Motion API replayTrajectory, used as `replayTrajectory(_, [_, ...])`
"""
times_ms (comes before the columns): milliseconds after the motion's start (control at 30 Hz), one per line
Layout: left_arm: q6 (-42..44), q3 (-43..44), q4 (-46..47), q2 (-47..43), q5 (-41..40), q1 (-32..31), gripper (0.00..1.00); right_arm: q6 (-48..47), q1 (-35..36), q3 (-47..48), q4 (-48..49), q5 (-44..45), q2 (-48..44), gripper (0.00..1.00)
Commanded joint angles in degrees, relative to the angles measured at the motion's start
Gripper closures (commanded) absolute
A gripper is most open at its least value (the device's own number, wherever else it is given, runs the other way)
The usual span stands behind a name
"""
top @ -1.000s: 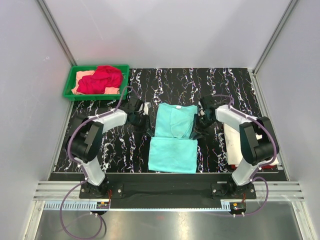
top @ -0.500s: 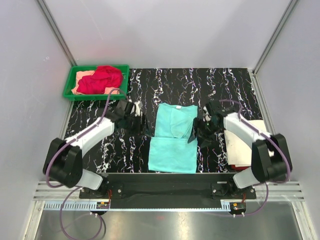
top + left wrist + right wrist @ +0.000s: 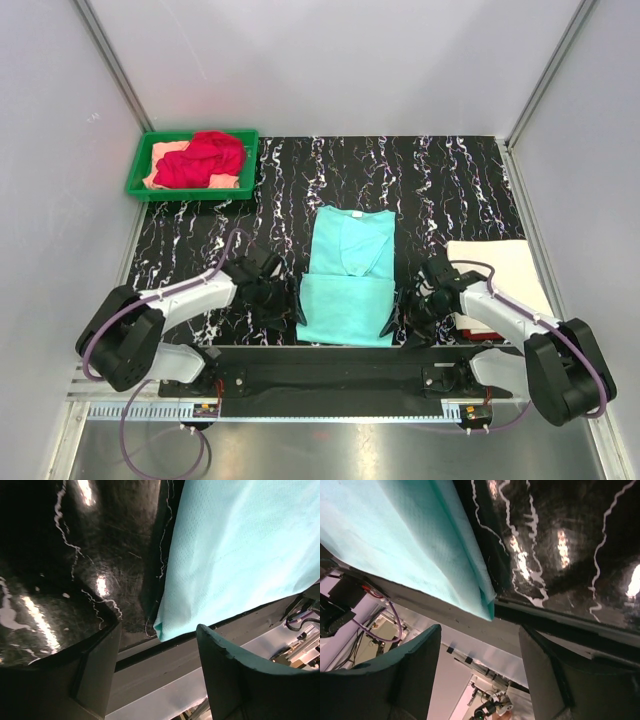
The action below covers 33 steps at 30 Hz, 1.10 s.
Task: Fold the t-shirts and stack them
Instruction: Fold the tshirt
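A mint-teal t-shirt (image 3: 348, 275) lies flat in the middle of the black marbled table, its lower part folded up over itself. My left gripper (image 3: 283, 310) is open and empty by the shirt's near left corner (image 3: 162, 627). My right gripper (image 3: 408, 315) is open and empty by the shirt's near right corner (image 3: 487, 607). A red t-shirt (image 3: 202, 157) lies crumpled on a peach one (image 3: 165, 152) in the green tray (image 3: 140, 170). A folded cream-white t-shirt (image 3: 500, 275) lies at the right, over a red one (image 3: 470, 331).
The table's near edge (image 3: 165, 660) runs just under both grippers, with the arm bases' rail (image 3: 330, 385) beyond it. Grey walls close in the left, right and back.
Both grippers have moved from the shirt's middle sides toward the near edge, and now sit by its near corners. The shirt has not moved.
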Motion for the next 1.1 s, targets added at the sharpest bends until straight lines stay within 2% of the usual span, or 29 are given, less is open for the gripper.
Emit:
replayTrajectory(0, [-6.52,-1.64,3.00,-0.90,-1.54,-1.84,0.34,4.19,1.16,-1.68,7.52,-2.27,0.08,0.30])
replayTrajectory(233, [-11.19,-4.63,5.63,0.24,-1.54,-4.39,0.36,7.53,1.86,-5.11,14.91,-2.01,2.45,0.35])
replayTrajectory(533, [-12.07,-4.20,6.25,2.44,-2.42,-5.01,0.46,10.34,1.86,-7.23,18.70,-0.16,2.90,0.44])
replayTrajectory(633, [-11.99,-4.29,5.46,3.05,-2.68,-5.45,0.46,11.48,1.95,-7.75,18.43,0.80,1.76,0.44])
replayTrajectory(733, [-11.99,-4.46,3.71,3.58,-3.56,-5.98,0.38,12.89,1.86,-8.63,19.04,1.60,0.52,0.44])
replayTrajectory(833, [-12.34,-5.42,3.70,3.32,-3.21,-6.68,0.36,13.68,1.86,-8.72,19.22,1.95,0.17,0.44])
replayTrajectory(1067, [-12.16,-5.17,5.55,5.16,-3.39,-6.95,0.43,14.65,1.86,-7.05,18.96,2.21,0.43,0.48])
